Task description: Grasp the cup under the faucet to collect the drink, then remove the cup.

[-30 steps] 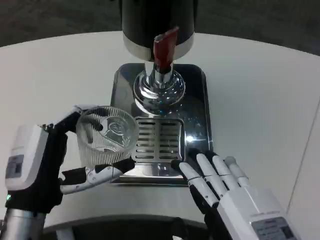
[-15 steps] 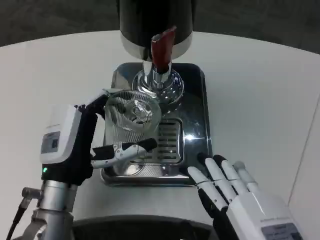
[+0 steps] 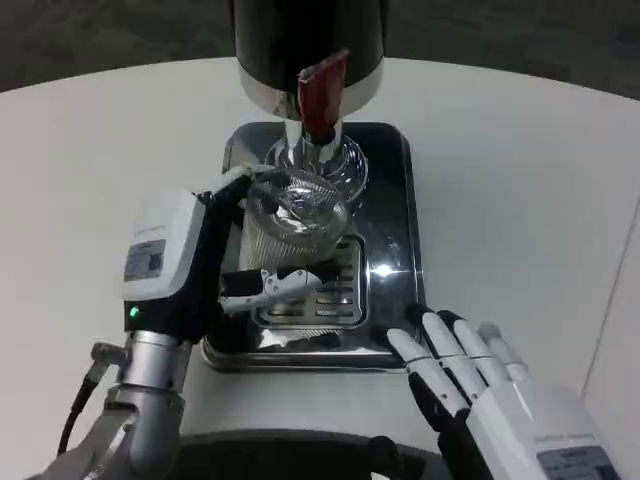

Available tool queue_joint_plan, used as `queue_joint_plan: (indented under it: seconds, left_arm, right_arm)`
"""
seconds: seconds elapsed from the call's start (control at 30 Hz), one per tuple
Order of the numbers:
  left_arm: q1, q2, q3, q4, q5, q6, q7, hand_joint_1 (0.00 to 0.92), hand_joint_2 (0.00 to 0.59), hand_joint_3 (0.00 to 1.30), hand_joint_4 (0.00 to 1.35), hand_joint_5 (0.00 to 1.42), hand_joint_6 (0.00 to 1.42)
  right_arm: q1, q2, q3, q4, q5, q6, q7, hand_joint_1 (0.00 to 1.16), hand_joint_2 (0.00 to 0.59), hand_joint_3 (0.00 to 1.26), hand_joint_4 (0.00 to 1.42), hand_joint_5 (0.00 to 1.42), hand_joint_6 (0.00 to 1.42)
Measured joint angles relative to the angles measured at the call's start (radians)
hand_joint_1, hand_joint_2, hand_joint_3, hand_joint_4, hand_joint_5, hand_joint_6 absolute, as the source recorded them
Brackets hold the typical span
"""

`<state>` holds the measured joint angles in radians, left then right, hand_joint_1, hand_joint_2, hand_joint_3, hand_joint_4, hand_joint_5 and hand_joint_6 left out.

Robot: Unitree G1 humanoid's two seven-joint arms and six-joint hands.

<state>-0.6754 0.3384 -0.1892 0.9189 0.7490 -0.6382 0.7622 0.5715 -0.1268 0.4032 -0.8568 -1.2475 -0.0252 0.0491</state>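
**Cup held beneath the faucet, ready for filling**

While the ribbed clear cup (image 3: 296, 228) is gripped by the left hand (image 3: 200, 275), it is kept over the slotted grate of the chrome drip tray (image 3: 395, 215), directly below the faucet (image 3: 318, 150). The fingers are wrapped round the far and near sides of the cup's wall, with the white back of the hand turned to the left, so that the open mouth is left unobstructed beneath the spout. The cup appears roughly upright, though whether its base is resting on the grate or raised slightly above it cannot be told. No liquid can be made out inside it.

The red lever (image 3: 322, 92) on the black dispenser (image 3: 308, 40) is untouched. The right hand (image 3: 455, 365) is held raised at the near right corner of the tray, fingers extended and spread, nothing grasped; it is judged to be waiting, kept clear of the cup.

The placing step is judged nearly complete. Collection of the drink has not yet begun, and the lever would presumably need to be worked before the cup is drawn back toward the white surface (image 3: 90, 170).
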Motion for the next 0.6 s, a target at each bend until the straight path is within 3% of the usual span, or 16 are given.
queue_joint_plan:
  seconds: [0.4,0.5,0.6]
  left_arm:
    - [-0.077,-0.028,-0.062,0.093,-0.024,-0.004,0.022,0.536,0.189,0.94,1.03,1.26,1.41]
    - [-0.076,-0.026,-0.072,0.093,-0.031,-0.005,0.025,0.529,0.157,0.92,1.00,1.21,1.34]
    - [-0.071,-0.020,-0.083,0.092,-0.036,-0.008,0.034,0.493,0.113,0.82,0.89,1.10,1.22]
  right_arm:
    - [0.024,0.003,-0.003,-0.014,-0.001,-0.001,0.000,0.47,0.538,0.15,0.05,0.07,0.06]
    - [0.026,0.004,-0.003,-0.015,-0.001,-0.001,0.000,0.47,0.538,0.16,0.05,0.07,0.06]
    - [0.026,0.004,-0.003,-0.015,-0.001,-0.001,0.000,0.47,0.538,0.16,0.05,0.08,0.06]
